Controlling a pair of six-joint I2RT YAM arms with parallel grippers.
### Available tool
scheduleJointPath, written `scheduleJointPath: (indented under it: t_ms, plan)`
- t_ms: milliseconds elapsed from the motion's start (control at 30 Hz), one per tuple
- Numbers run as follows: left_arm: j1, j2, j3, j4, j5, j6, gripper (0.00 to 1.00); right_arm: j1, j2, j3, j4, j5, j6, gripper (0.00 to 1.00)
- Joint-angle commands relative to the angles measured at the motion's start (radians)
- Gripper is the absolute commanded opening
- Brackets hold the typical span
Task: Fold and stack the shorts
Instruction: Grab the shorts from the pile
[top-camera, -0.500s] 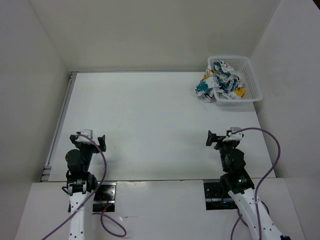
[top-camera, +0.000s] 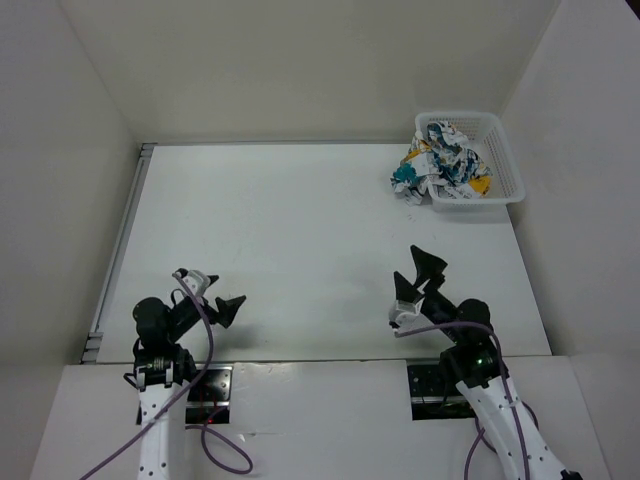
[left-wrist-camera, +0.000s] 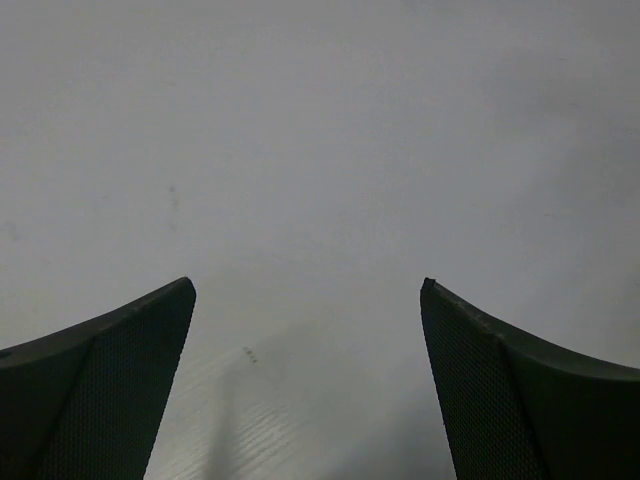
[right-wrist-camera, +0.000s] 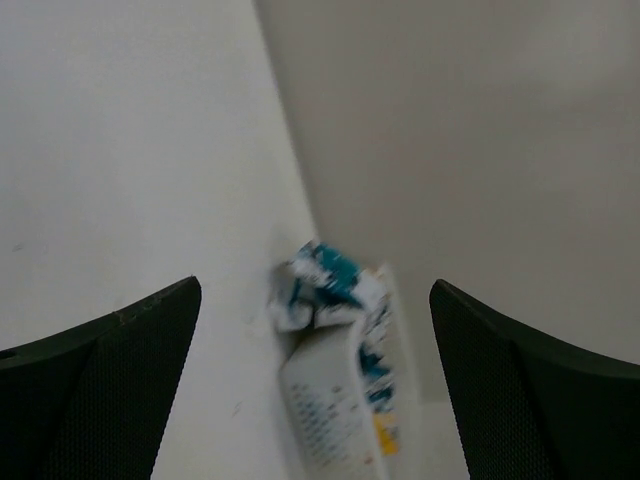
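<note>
The printed shorts (top-camera: 442, 164) lie crumpled in the white lattice basket (top-camera: 507, 165) at the table's far right, part of the cloth spilling over its left rim onto the table. The right wrist view shows them blurred (right-wrist-camera: 325, 282) beside the basket (right-wrist-camera: 330, 410), far ahead. My right gripper (top-camera: 418, 274) is open and empty, raised over the table's near right, well short of the basket. My left gripper (top-camera: 212, 292) is open and empty at the near left, with only bare table between its fingers (left-wrist-camera: 120, 360).
White walls enclose the table on the left, back and right. A metal rail (top-camera: 120, 240) runs along the table's left edge. The white tabletop (top-camera: 300, 230) stretches between the arms and the basket.
Both grippers have swung inward over the table. The right one has risen and moved forward-left. The shorts and basket have not moved.
</note>
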Motion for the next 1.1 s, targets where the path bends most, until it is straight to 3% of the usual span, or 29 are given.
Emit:
scheduleJointPath:
  t_ms: [0, 33, 133, 167, 200, 233, 267, 300, 333, 400, 433, 467, 500, 567, 633, 867, 1067]
  plan:
    - [0.005, -0.010, -0.004, 0.176, 0.291, 0.005, 1.00, 0.004, -0.014, -0.032, 0.430, -0.192, -0.182, 1.00]
    - [0.005, 0.002, 0.011, 0.257, 0.263, 0.005, 1.00, 0.004, -0.014, 0.029, 0.462, -0.192, -0.062, 1.00]
    - [-0.050, 0.059, 0.071, 0.451, 0.147, 0.005, 1.00, 0.004, 0.161, 0.211, 0.447, -0.170, 0.001, 0.99]
    - [-0.063, 0.120, 0.097, 0.474, 0.129, 0.005, 1.00, 0.013, 0.344, 0.271, 0.447, -0.139, 0.063, 0.99]
    - [-0.094, 0.168, 0.167, 0.474, 0.102, 0.005, 1.00, 0.013, 0.450, 0.415, 0.464, -0.036, 0.140, 0.99]
    - [-0.111, 0.293, 0.213, 0.461, 0.077, 0.005, 1.00, 0.027, 0.562, 0.506, 0.470, 0.041, 0.342, 0.99]
    - [-0.129, 0.371, 0.268, 0.442, 0.048, 0.005, 1.00, 0.048, 0.792, 0.602, 0.441, 0.234, 0.442, 0.99]
    - [-0.172, 0.454, 0.331, 0.427, 0.007, 0.005, 1.00, 0.048, 0.898, 0.782, 0.408, 0.328, 0.546, 0.99]
    - [-0.200, 0.636, 0.405, 0.398, -0.109, 0.005, 1.00, 0.048, 0.989, 0.842, 0.386, 0.396, 0.627, 0.99]
    - [-0.252, 0.836, 0.699, 0.234, -0.240, 0.005, 1.00, 0.009, 1.170, 0.933, 0.302, 0.436, 0.718, 0.99]
    - [-0.278, 1.036, 0.803, 0.162, -0.281, 0.005, 1.00, -0.008, 1.212, 1.010, 0.260, 0.436, 0.757, 0.99]
    - [-0.278, 1.131, 0.903, 0.025, -0.341, 0.005, 1.00, -0.028, 1.264, 1.067, 0.145, 0.436, 0.877, 0.99]
    - [-0.278, 1.302, 1.089, -0.045, -0.363, 0.005, 1.00, -0.080, 1.390, 1.215, 0.067, 0.458, 0.956, 0.99]
    - [-0.278, 1.444, 1.248, -0.230, -0.363, 0.005, 1.00, -0.141, 1.538, 1.374, -0.142, 0.493, 1.179, 0.99]
    - [-0.278, 1.574, 1.376, -0.286, -0.363, 0.005, 1.00, -0.219, 1.705, 1.541, -0.215, 0.565, 1.283, 0.90]
    - [-0.269, 1.632, 1.360, -0.198, -0.230, 0.005, 1.00, -0.355, 1.925, 1.660, -0.237, 0.784, 1.420, 0.80]
    - [-0.269, 1.673, 1.370, -0.198, -0.205, 0.005, 1.00, -0.419, 2.031, 1.680, -0.205, 0.875, 1.420, 0.80]
